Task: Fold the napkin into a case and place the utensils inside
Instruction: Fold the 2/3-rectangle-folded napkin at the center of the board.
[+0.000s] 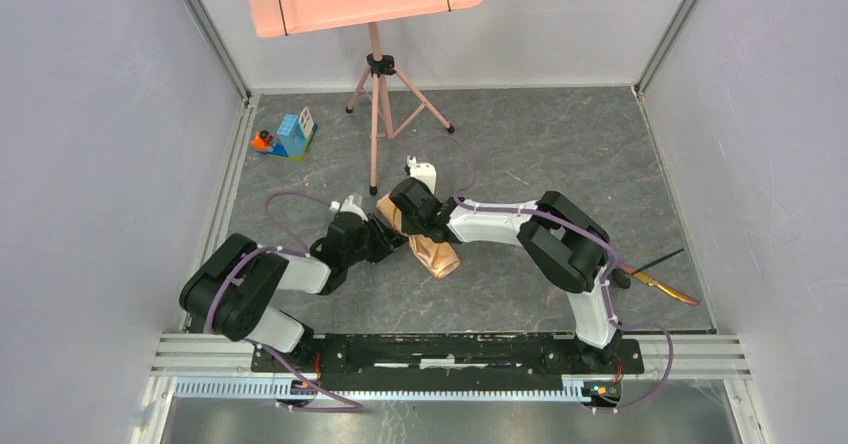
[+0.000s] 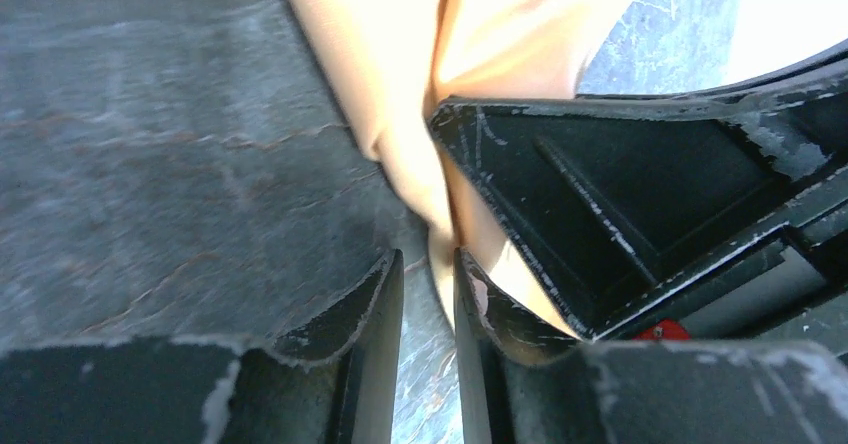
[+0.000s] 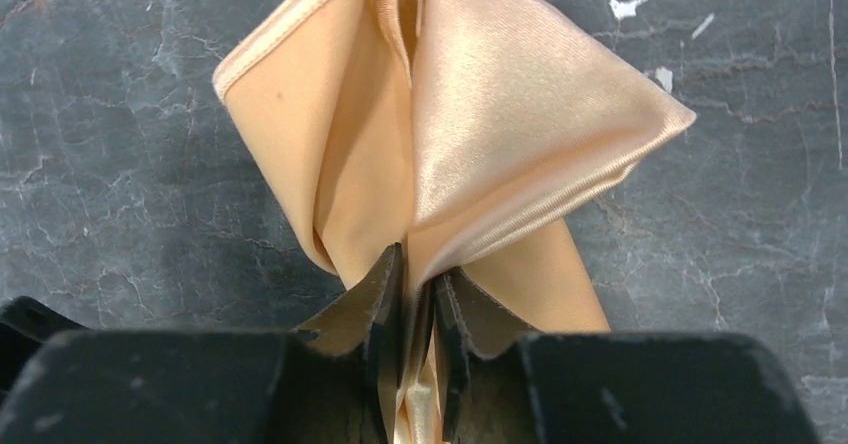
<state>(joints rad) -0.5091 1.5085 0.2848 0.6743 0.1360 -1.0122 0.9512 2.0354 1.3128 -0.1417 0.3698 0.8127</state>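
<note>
Satin napkin [image 3: 470, 134] partly folded; right jaws clamp it, left jaws slightly apart. Your utensils [image 1: 668, 288] lie unloaded, well right of both.

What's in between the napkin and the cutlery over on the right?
The right arm. In the top view its black elbow crosses the table between the napkin and the cutlery.

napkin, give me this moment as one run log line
napkin: folded, on table | left jaws: narrow, fold between, grip unclear | right jaws: same | utensils: on table, right side, outside napkin
</note>
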